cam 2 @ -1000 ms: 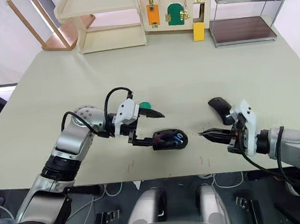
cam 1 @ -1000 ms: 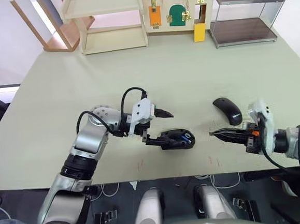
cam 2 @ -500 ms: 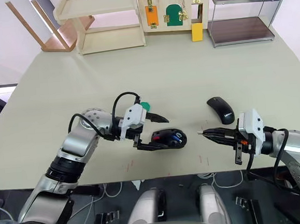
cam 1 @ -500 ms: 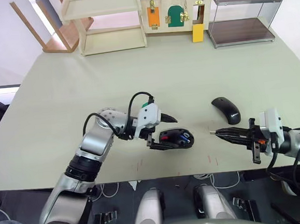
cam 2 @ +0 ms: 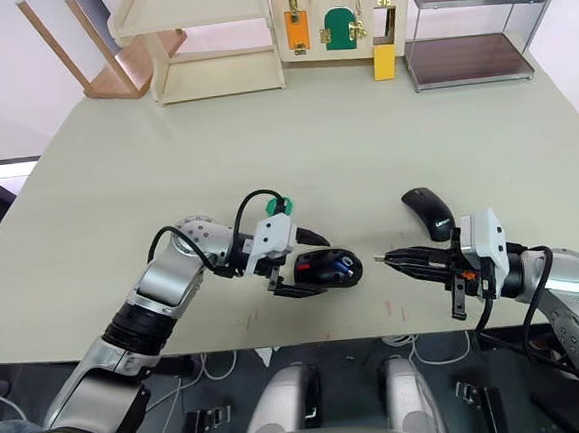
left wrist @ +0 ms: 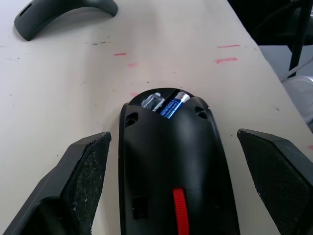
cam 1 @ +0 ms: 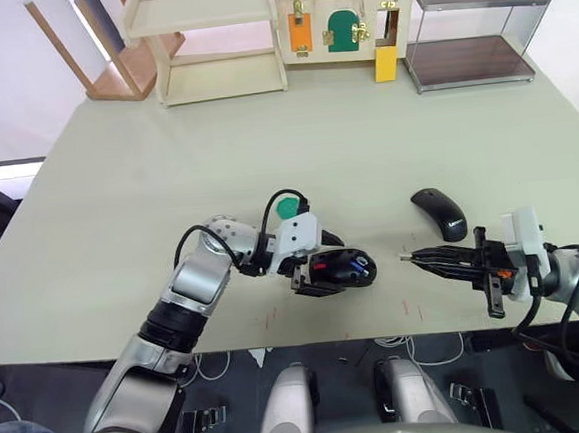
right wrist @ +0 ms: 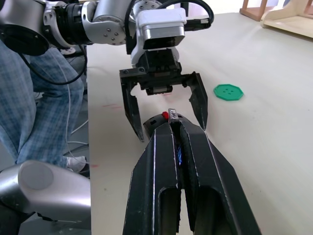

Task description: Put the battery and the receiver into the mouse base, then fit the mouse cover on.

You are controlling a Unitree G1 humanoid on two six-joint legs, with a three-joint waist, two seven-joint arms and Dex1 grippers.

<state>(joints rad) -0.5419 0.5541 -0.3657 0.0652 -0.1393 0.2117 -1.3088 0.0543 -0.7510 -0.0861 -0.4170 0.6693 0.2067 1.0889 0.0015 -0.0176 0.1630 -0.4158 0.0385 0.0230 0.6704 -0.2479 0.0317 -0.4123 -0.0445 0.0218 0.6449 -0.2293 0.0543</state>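
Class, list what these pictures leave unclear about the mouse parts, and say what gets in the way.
- Right wrist view: the right gripper covers most of the mouse base, hiding its hollows.
- The silvery bit pinched at its tip, probably the receiver, is too small to confirm.
- Mouse cover: lettering is too small in the eye views, and the left wrist view's edge cuts the cover off.

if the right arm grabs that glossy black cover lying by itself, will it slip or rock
Probably slippery: the mouse cover looks smooth and glossy, giving the fingers little to bite on. It likely rocks or skids when nudged, since it is a curved shell arching off the table in the left wrist view. Probably stiff and light.
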